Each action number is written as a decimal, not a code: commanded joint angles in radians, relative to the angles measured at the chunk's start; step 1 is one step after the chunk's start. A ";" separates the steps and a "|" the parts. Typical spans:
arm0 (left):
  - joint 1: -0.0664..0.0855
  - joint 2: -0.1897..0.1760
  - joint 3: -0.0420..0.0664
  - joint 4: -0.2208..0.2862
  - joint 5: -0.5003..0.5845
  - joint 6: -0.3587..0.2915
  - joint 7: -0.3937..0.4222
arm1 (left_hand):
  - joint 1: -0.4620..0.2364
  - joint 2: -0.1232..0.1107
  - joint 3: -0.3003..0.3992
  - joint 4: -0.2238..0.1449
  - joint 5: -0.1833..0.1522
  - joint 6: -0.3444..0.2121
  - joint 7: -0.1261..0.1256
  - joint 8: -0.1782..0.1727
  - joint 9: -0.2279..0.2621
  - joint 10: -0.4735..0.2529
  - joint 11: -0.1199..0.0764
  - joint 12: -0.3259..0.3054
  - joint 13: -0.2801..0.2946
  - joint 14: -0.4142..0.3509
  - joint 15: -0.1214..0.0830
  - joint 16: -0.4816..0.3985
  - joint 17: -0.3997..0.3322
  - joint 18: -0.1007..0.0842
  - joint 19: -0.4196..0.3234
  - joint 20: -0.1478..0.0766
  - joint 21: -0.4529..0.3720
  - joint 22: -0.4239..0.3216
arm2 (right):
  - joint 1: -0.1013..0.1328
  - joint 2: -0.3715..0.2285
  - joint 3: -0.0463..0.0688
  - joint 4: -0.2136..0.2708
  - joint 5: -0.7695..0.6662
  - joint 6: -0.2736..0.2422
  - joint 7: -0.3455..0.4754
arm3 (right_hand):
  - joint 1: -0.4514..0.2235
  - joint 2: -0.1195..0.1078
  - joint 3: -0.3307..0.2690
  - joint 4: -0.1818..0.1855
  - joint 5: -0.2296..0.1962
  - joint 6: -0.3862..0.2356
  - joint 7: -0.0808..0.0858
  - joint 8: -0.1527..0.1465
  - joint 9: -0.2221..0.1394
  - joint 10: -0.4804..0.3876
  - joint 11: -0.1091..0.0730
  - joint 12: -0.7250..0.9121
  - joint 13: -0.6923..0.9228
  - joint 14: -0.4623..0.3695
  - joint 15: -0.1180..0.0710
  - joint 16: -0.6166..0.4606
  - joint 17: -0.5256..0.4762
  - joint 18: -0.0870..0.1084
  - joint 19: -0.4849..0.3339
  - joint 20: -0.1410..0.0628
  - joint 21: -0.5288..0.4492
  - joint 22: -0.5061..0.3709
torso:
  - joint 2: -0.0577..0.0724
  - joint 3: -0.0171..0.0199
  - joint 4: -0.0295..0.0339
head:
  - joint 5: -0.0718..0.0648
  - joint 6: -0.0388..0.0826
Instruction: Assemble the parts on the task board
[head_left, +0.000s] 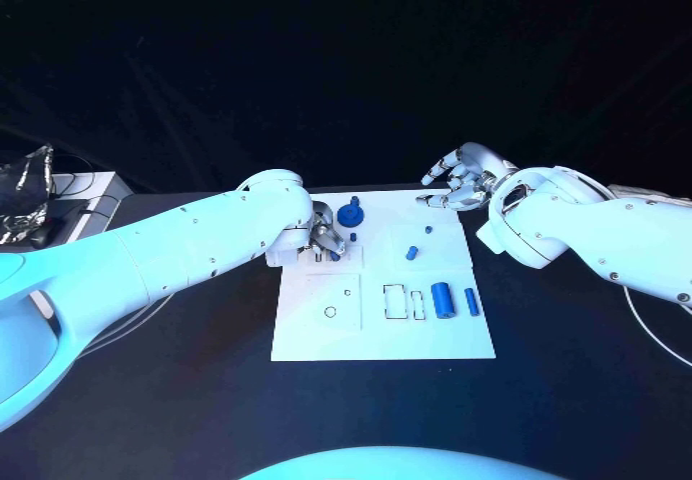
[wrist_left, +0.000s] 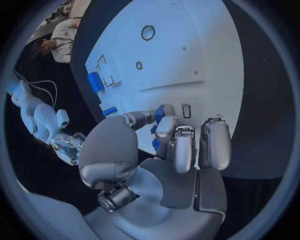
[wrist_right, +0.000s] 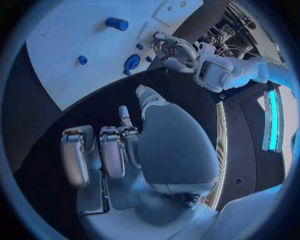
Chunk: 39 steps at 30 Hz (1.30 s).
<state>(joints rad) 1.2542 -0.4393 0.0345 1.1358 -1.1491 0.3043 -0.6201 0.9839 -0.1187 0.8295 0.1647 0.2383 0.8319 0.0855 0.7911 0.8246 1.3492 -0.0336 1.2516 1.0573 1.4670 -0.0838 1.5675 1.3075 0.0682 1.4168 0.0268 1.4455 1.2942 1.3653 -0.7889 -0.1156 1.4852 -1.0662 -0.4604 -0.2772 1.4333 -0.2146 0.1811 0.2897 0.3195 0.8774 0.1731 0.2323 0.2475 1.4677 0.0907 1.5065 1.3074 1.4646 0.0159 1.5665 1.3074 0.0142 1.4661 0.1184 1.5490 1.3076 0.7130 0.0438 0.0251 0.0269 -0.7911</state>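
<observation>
The white task board (head_left: 382, 330) lies mid-table. My left hand (head_left: 325, 238) is low over its far left part, and in the left wrist view the thumb and a finger (wrist_left: 165, 127) pinch a small blue part (wrist_left: 159, 114). Just beyond that hand a blue knob-shaped part (head_left: 353, 212) stands on the board. Two small blue parts (head_left: 428, 230) (head_left: 413, 253) lie further right. Two blue cylinders (head_left: 443, 299) (head_left: 472, 300) lie at the right edge beside outlined slots. My right hand (head_left: 464, 178) hovers past the far right corner with its fingers curled in and nothing in them (wrist_right: 125, 145).
Black table (head_left: 577, 380) surrounds the board. Cables and a pale box (head_left: 80, 200) sit at the far left edge. The board's near half carries printed outlines (head_left: 335, 310) and the two blue cylinders. The right wrist view shows my left hand (wrist_right: 172, 52) at the board's edge.
</observation>
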 joint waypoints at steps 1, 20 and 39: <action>-0.005 0.000 -0.004 0.001 -0.037 0.035 -0.004 | 0.001 0.009 0.110 -0.119 0.000 0.059 -0.051 -0.003 0.001 -0.003 -0.002 -0.006 -0.001 0.104 -0.004 0.003 0.263 -0.007 0.001 -0.002 0.002 -0.001 | 0.000 -0.001 0.000 0.002 -0.005 0.012 0.004 | 0.002 0.002 0.005 -0.002 0.003 -0.007 -0.001 0.004 0.001 0.030 -0.002 0.000 0.194 0.104 -0.002 0.002 0.256 -0.007 0.092 -0.003 -0.004 0.243 | -0.001 -0.0006 0.0008 | 0.001 -0.002; -0.009 0.000 -0.008 0.002 -0.064 0.029 -0.005 | 0.002 0.009 0.105 -0.120 -0.002 0.058 -0.051 -0.006 0.000 -0.005 -0.002 -0.010 -0.005 0.104 -0.004 0.003 0.263 -0.007 0.002 -0.002 0.001 -0.001 | 0.000 -0.003 0.000 0.003 -0.005 0.013 0.004 | -0.001 0.002 0.006 -0.001 0.004 -0.008 -0.001 0.005 0.001 0.030 -0.002 0.000 0.194 0.104 -0.002 0.002 0.255 -0.007 0.092 -0.003 -0.005 0.243 | 0.000 -0.0008 -0.0002 | 0.002 -0.004; -0.016 0.000 -0.011 0.006 -0.044 0.033 -0.004 | -0.048 -0.025 -0.030 -0.057 -0.009 0.068 -0.053 -0.031 -0.007 -0.007 -0.002 -0.021 -0.010 0.104 -0.005 0.003 0.263 -0.007 0.003 -0.002 -0.003 -0.003 | -0.001 -0.003 0.000 0.002 -0.005 0.014 0.004 | -0.003 0.002 0.007 -0.001 0.005 -0.008 -0.001 0.006 0.001 0.030 -0.002 0.000 0.193 0.104 -0.002 0.002 0.255 -0.007 0.091 -0.003 -0.005 0.243 | -0.001 0.0004 -0.0002 | 0.001 -0.008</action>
<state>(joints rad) 1.2511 -0.4400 0.0321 1.1406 -1.1965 0.3062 -0.6177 0.9429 -0.1440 0.8053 0.1064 0.2350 0.8678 0.0576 0.7639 0.8189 1.3494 -0.0333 1.2371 1.0472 1.4669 -0.0838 1.5674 1.3075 0.0682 1.4168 0.0270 1.4455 1.2916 1.3651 -0.7920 -0.1155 1.4866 -1.0662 -0.4586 -0.2773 1.4333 -0.2146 0.1811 0.2896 0.3195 0.8775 0.1731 0.2321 0.2472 1.4677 0.0906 1.5066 1.3079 1.4646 0.0159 1.5665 1.3073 0.0142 1.4661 0.1184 1.5490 1.3081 0.7128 0.0441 0.0252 0.0267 -0.7981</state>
